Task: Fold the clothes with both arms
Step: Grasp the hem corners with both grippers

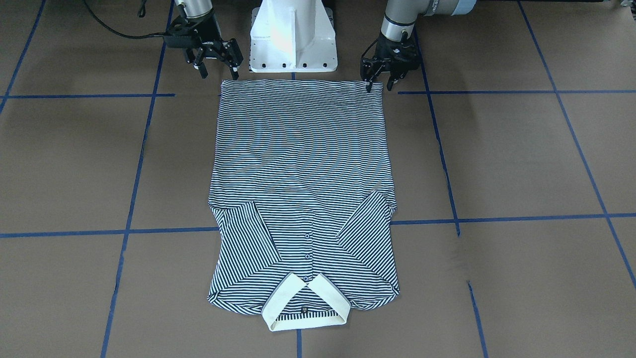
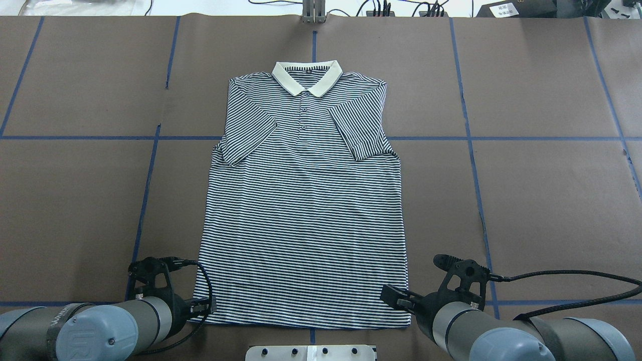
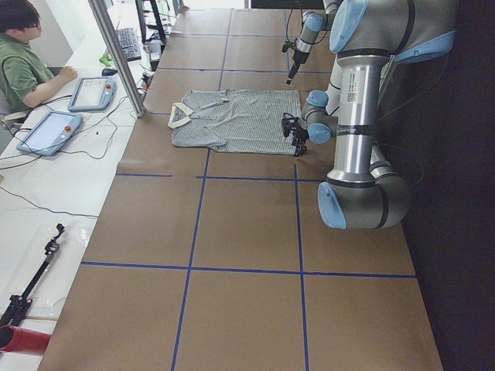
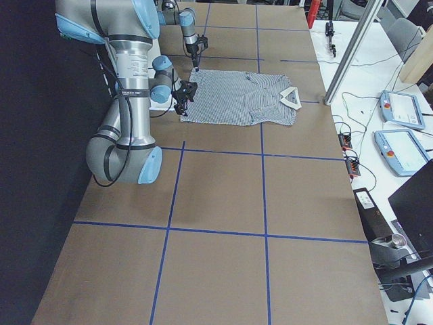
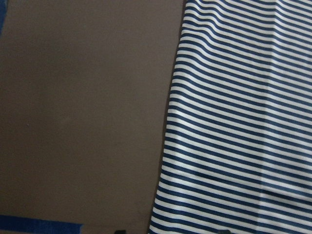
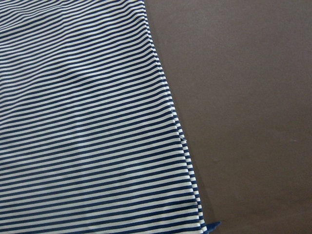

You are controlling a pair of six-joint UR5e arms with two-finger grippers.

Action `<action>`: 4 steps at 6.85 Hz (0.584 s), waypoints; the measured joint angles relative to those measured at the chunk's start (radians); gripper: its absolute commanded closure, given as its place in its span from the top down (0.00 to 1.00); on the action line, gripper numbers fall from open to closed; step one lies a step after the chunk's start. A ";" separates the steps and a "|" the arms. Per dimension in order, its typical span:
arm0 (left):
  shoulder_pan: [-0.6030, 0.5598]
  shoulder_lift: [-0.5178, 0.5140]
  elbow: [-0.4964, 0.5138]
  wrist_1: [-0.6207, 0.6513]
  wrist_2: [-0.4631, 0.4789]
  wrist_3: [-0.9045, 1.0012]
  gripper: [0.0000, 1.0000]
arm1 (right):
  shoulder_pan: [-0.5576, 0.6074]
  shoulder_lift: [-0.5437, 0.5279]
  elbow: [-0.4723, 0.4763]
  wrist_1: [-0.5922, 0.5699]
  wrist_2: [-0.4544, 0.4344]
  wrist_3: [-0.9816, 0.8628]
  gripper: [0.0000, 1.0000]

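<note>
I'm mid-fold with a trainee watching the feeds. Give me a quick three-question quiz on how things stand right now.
1. True or false: both sleeves of the polo shirt are folded in over its front.
2. The collar lies: A) nearest the robot's base; B) at the end farthest from it; C) hidden under the shirt.
3. Fill in: the left gripper and right gripper sit at the two corners of the shirt's ____.
Key: 1 true; 2 B; 3 hem.

Left claw (image 1: 378,82) and right claw (image 1: 218,69) both hang low, seemingly spread.
</note>
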 measured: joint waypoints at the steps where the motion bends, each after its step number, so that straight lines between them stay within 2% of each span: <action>1: 0.003 0.000 0.001 0.000 0.000 -0.002 0.44 | -0.002 0.000 -0.001 0.000 -0.001 0.000 0.99; 4: 0.010 0.000 0.002 0.000 0.000 -0.003 0.43 | -0.006 0.000 0.000 0.000 -0.008 0.000 1.00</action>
